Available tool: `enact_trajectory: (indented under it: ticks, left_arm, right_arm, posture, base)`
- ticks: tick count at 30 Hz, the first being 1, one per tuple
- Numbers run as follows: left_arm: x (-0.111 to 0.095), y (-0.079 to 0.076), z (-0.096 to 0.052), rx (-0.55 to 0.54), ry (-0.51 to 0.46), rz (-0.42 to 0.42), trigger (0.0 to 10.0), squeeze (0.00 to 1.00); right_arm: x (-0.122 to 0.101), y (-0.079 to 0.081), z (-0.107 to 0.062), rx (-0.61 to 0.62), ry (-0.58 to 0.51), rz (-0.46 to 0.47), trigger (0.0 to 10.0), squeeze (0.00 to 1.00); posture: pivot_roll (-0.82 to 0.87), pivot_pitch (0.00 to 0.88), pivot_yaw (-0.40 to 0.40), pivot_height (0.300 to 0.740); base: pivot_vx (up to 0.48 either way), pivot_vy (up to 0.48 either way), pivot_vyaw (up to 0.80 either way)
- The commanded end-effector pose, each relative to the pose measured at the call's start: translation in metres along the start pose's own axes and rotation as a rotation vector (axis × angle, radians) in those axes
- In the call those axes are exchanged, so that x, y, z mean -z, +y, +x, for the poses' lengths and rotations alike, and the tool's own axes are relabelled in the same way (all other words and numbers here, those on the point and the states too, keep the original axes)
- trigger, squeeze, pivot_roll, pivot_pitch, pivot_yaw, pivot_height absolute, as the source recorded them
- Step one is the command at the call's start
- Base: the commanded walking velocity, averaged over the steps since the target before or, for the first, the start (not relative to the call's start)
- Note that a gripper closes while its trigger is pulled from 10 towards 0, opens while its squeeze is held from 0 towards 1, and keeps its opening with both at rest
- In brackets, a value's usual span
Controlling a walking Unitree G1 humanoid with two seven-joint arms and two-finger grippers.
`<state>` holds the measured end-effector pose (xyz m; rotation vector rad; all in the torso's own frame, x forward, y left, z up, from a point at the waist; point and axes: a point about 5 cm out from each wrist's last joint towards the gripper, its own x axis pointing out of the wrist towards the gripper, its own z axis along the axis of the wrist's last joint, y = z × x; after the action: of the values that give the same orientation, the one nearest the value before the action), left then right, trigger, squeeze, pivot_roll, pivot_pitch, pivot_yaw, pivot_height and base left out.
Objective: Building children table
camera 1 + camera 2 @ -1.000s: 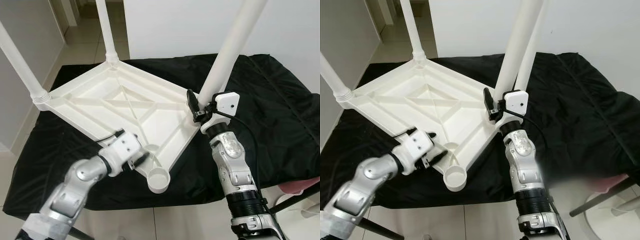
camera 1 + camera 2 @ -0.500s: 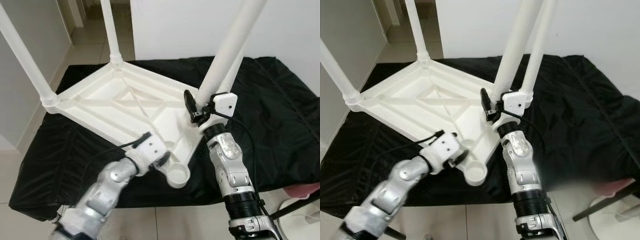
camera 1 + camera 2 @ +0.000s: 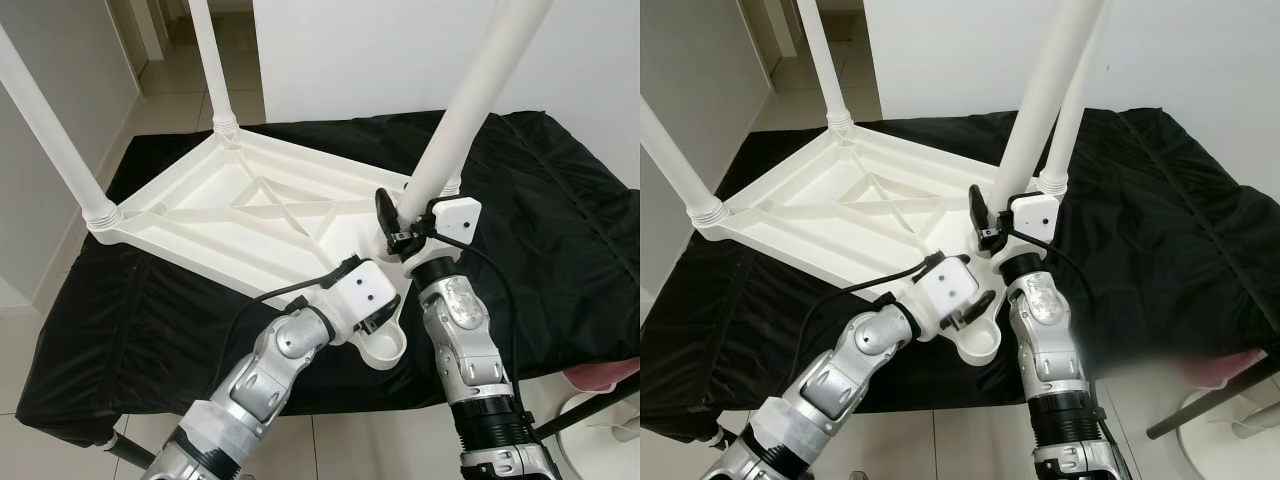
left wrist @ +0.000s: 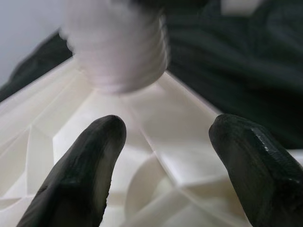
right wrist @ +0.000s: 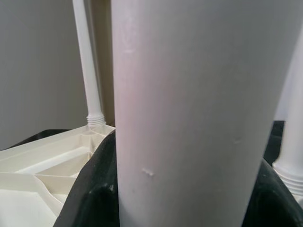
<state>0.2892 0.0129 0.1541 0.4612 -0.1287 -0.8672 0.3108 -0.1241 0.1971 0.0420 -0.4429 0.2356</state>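
An upturned white tabletop (image 3: 250,215) lies on a black cloth (image 3: 560,230), its ribbed underside facing up. Three legs already stand in its corner sockets: one at the far corner (image 3: 212,70), one at the left corner (image 3: 50,130), and one at the right corner, largely hidden behind the fourth leg. So three of four appear fitted, and the job looks most of the way done.

The fourth leg (image 3: 470,110) is loose, pinched near its lower end by the right gripper (image 3: 395,215), just beyond the tabletop's near corner. That corner's empty socket (image 3: 385,347) waits for it. The left gripper (image 3: 385,310), fingers (image 4: 80,170) spread, is moving just above the tabletop by that socket. What remains is seating and screwing in this last leg, then turning the table upright.
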Motion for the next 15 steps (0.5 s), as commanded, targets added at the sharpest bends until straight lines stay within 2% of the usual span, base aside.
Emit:
enact_trajectory:
  ticks: [1, 3, 7, 9, 15]
  left_arm:
    - [0.010, 0.006, -0.004, 0.026, 0.034, -0.028, 10.0, 0.00]
    - [0.020, 0.015, -0.008, 0.063, 0.076, -0.032, 10.0, 0.00]
    - [0.025, 0.023, -0.013, 0.085, 0.090, -0.010, 10.0, 0.00]
    - [0.031, 0.031, -0.019, 0.112, 0.109, 0.011, 10.0, 0.00]
    - [0.039, 0.040, -0.024, 0.137, 0.137, 0.022, 10.0, 0.00]
  right_arm:
    - [-0.003, 0.001, -0.002, 0.008, -0.022, -0.007, 10.0, 0.00]
    - [-0.003, 0.002, -0.004, 0.013, -0.019, -0.005, 10.0, 0.00]
    - [-0.003, 0.003, -0.005, 0.020, -0.017, -0.005, 10.0, 0.00]
    - [-0.003, 0.000, -0.008, 0.035, -0.016, -0.007, 10.0, 0.00]
    - [-0.003, -0.002, -0.011, 0.048, -0.012, -0.013, 10.0, 0.00]
  posture:
    - [0.04, 0.042, 0.065, 0.740]
    - [0.04, 0.045, 0.072, 0.740]
    - [0.03, 0.048, 0.078, 0.740]
    - [0.03, 0.050, 0.083, 0.740]
    - [0.03, 0.052, 0.087, 0.740]
  base:
    - [0.000, 0.000, 0.00]
    - [0.000, 0.000, 0.00]
    - [0.000, 0.000, 0.00]
    - [0.000, 0.000, 0.00]
    - [0.000, 0.000, 0.00]
